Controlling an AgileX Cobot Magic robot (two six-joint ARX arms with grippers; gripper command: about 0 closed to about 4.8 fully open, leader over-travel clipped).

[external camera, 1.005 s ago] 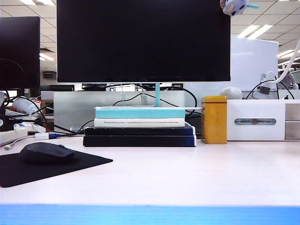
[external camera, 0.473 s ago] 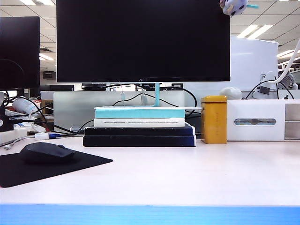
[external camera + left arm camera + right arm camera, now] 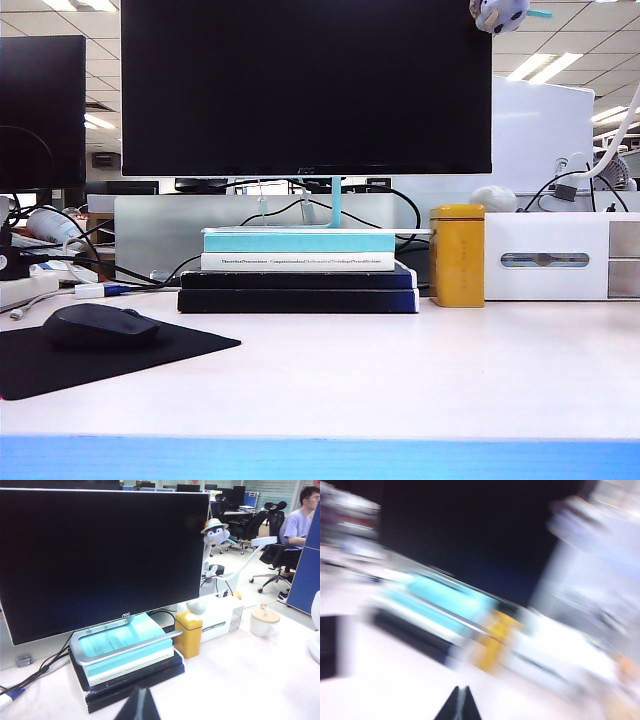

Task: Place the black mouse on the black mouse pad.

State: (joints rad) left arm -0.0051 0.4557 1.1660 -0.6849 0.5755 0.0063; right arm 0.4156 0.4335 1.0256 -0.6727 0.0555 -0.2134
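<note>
Nothing moved in the exterior view over the last second: black mouse (image 3: 98,325) already resting on black mouse pad (image 3: 60,362), lower left of frame, so task apparently done. Long axis lying left-right across the frame; front end not discernible. Left gripper (image 3: 138,705) and right gripper (image 3: 459,705) pinched closed, empty, absent from the exterior view. Right wrist view smeared.

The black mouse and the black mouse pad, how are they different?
The black mouse is a small rounded dome; the black mouse pad is a thin flat sheet. The pad is much wider than the mouse. The mouse sits on top; the pad lies under it, straight on the table. Both are matte black. Neither gripper shows in the exterior view.
</note>
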